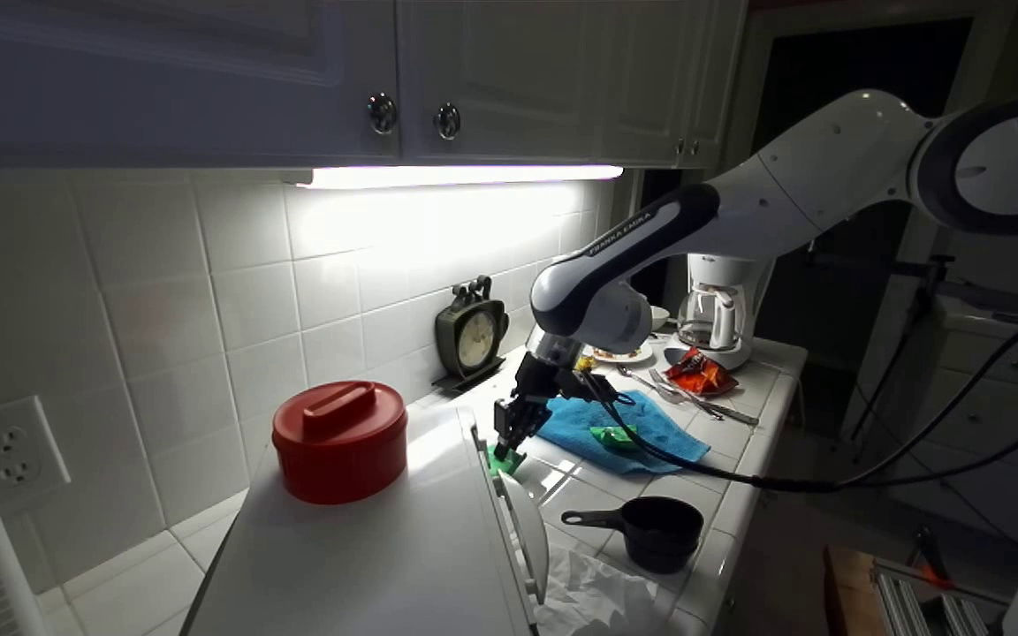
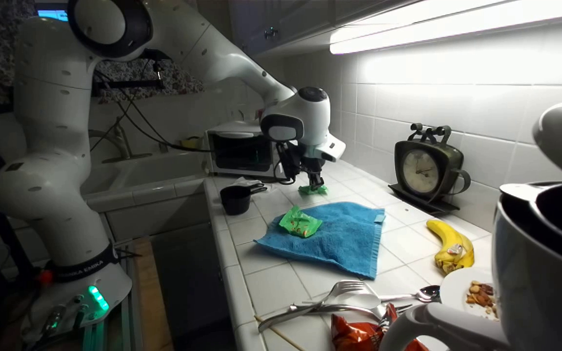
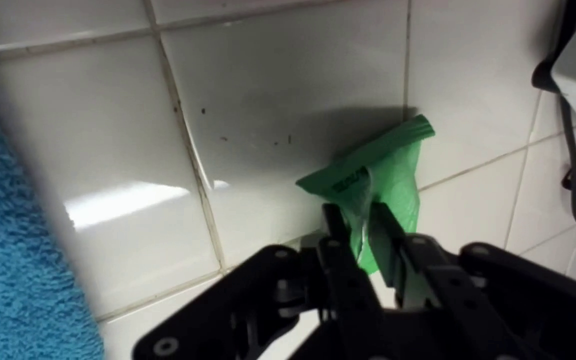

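Packet, green, tight in the end effector, near blue towel.

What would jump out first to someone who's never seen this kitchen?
Probably the big white robot arm over the tiled counter, its black hand pinching a green packet. Next, the glaring strip light under the cabinets, and the red lidded container on top of the toaster oven. The blue towel stands out too, spread on the counter with a second green packet lying on it.
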Available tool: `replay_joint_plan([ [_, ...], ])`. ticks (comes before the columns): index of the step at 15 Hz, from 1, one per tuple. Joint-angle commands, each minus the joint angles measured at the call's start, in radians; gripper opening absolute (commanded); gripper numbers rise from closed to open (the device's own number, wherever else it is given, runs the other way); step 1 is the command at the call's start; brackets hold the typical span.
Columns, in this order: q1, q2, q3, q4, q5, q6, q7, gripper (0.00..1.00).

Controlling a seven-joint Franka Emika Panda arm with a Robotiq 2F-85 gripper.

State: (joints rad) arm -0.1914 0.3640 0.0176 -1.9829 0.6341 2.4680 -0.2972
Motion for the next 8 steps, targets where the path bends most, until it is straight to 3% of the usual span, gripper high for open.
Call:
replay_joint_plan([
  [1,-0.023,0.018,0.012,0.024,0.031,-0.017,-0.013,0.01],
  [8,-0.023,-0.101,-0.049,-0.043,-0.075,-0.020,0.008,0.06],
])
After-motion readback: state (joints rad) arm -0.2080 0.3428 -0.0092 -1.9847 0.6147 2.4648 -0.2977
